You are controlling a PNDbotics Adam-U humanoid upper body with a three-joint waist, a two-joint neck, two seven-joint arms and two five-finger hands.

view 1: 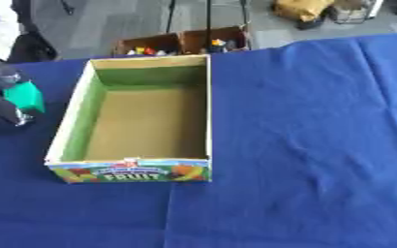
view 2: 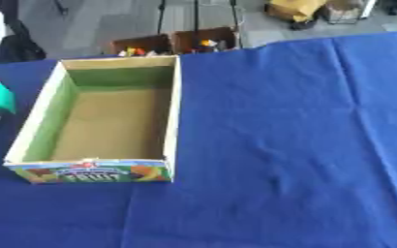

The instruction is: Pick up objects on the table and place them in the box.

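"FRUIT" in white letters on box (view 1: pixel 130 172) front panel; smaller print above unreadable.

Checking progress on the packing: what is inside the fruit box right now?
Nothing shows inside the fruit box: only its bare brown floor and green inner walls. The near wall hides a thin strip of floor just behind it.

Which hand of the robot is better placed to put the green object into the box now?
The left hand. It shows at the left edge, just beside the box, and it already has the green object with it. The right hand is not visible in either view.
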